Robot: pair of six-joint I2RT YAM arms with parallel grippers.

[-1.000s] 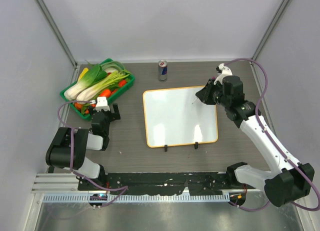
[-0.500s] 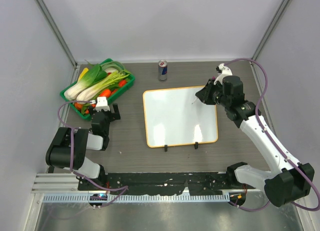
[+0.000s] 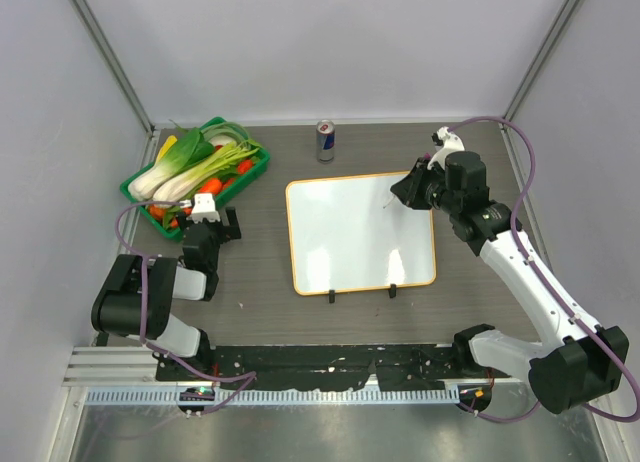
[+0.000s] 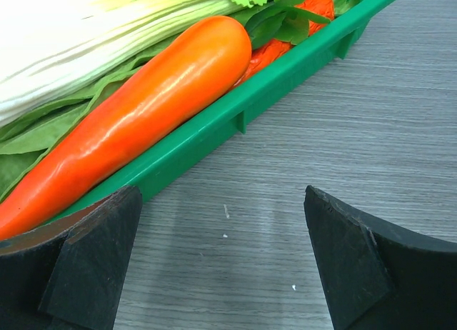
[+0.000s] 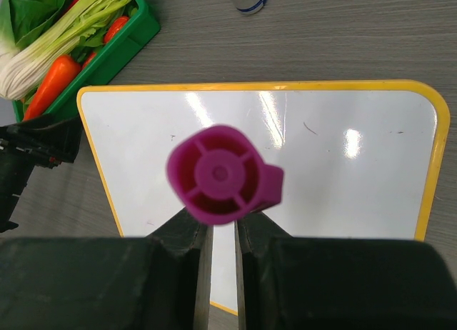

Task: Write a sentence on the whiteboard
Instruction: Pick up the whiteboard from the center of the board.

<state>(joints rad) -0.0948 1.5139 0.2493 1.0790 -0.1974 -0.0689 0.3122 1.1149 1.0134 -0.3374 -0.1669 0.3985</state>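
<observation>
Purple marker [image 5: 218,174] pinched tight in right gripper [image 5: 223,226] above bare whiteboard [image 3: 350,242] flat on table [image 3: 262,282], left gripper [image 4: 221,266] spread wide by green tray [image 4: 207,133]: press tip down softly, write big slow letters, keep rows straight.

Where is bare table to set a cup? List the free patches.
Free: the table strip between green tray and whiteboard; the near band before the arm bases. Crowded: around the tray with the left gripper; the whiteboard's far right corner under the right gripper holding a marker.
</observation>
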